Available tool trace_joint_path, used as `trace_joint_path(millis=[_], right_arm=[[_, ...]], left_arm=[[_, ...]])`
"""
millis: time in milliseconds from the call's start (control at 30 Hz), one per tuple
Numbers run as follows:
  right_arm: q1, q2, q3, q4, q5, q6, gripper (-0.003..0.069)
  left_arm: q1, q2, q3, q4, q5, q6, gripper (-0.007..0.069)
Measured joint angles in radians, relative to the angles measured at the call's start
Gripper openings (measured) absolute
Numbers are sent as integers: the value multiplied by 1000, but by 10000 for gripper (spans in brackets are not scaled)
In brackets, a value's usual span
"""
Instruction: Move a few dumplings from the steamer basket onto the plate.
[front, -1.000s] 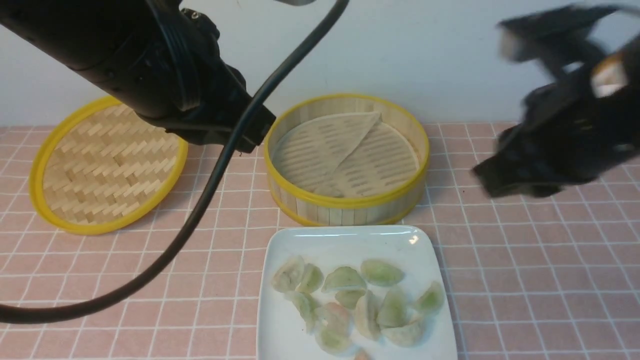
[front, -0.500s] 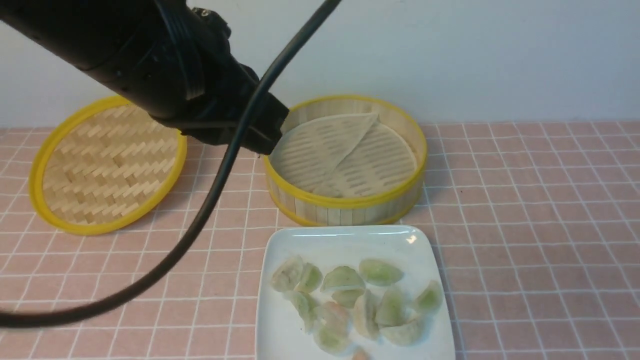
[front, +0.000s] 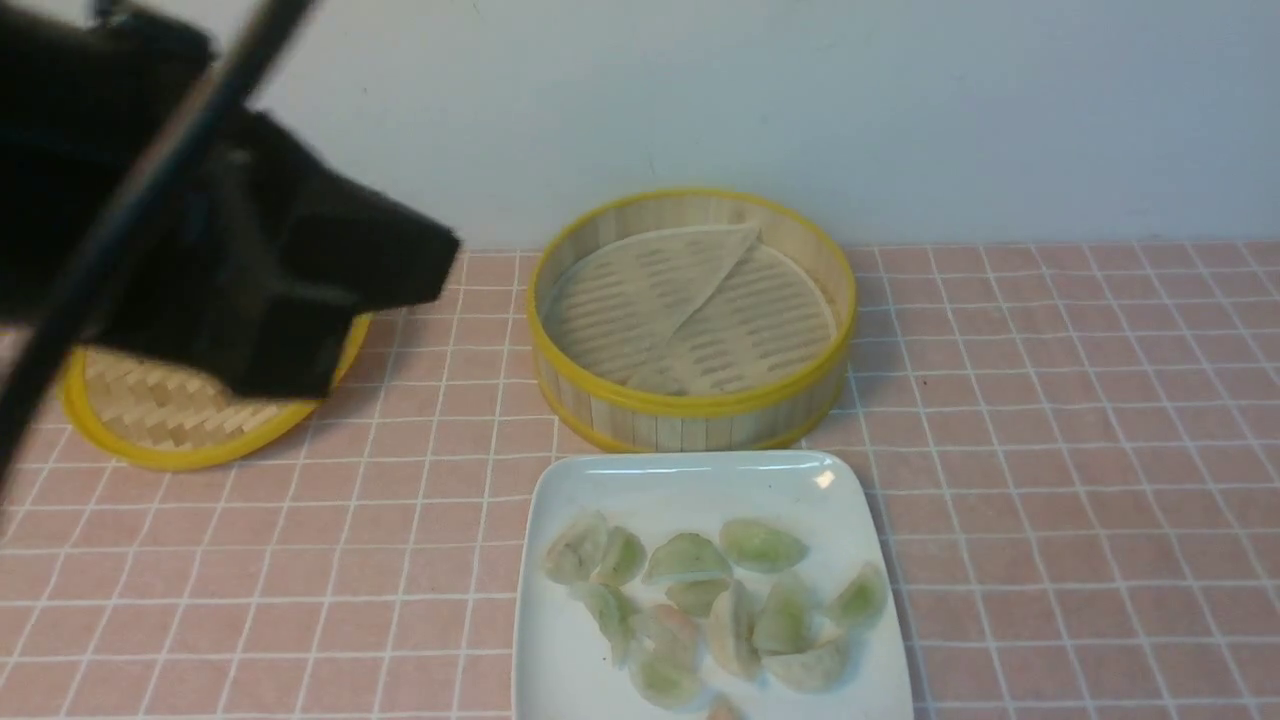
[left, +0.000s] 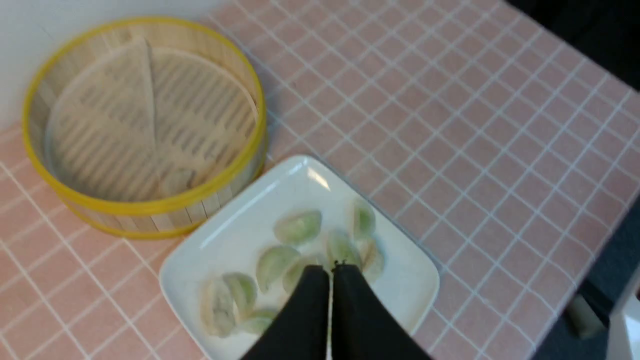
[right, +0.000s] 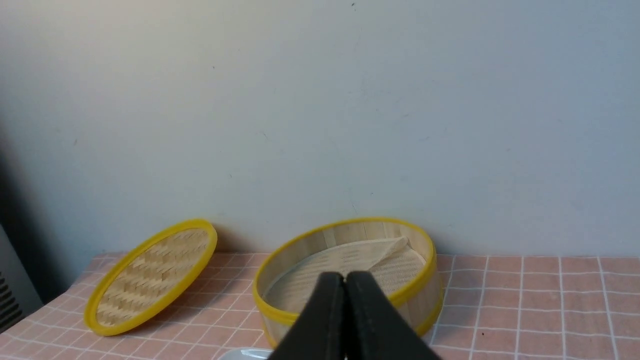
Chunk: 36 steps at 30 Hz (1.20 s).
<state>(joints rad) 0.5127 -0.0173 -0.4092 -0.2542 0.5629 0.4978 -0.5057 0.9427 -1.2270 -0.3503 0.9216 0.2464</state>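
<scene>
The steamer basket (front: 690, 400) stands at the middle back and holds its folded liner (front: 690, 310) and one dumpling near the front rim. Several dumplings (front: 760, 545) lie on the white plate (front: 690, 480) in front of it. My left arm (front: 250, 270) is a blurred black mass at the left, over the lid. In the left wrist view my left gripper (left: 330, 270) is shut and empty, above the dumplings (left: 298, 226) on the plate (left: 240, 225). My right gripper (right: 345, 277) is shut and empty, raised, facing the basket (right: 350, 232). It is out of the front view.
The flat woven lid (front: 170, 420) lies at the back left, partly hidden by my left arm; it also shows in the right wrist view (right: 150, 275). A pink tiled cloth (front: 1050, 450) covers the table. A pale wall stands close behind the basket.
My right arm has left the front view. My left arm has swung left, away from the basket's rim and over the lid. The dumplings, plate and basket have not moved.
</scene>
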Motion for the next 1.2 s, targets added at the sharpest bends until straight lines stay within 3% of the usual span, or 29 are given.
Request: trace_joint_path(millis=[200, 667, 833, 900, 1033, 1200], right_arm=[[0, 0, 0, -3, 0, 0, -13], [0, 0, 0, -3, 0, 0, -13], [0, 0, 0, -3, 0, 0, -13], [0, 0, 0, -3, 0, 0, -13], [0, 0, 0, -3, 0, 0, -13], [0, 0, 0, -3, 0, 0, -13]], left_arm=[[0, -314, 289, 9, -241, 1, -6], [0, -659, 495, 19, -273, 10, -6], [2, -666, 522, 110, -310, 8, -6], [24, -680, 573, 171, -364, -20, -6], [198, -782, 783, 277, -494, -138, -6], [385, -930, 1023, 323, -522, -165, -6]])
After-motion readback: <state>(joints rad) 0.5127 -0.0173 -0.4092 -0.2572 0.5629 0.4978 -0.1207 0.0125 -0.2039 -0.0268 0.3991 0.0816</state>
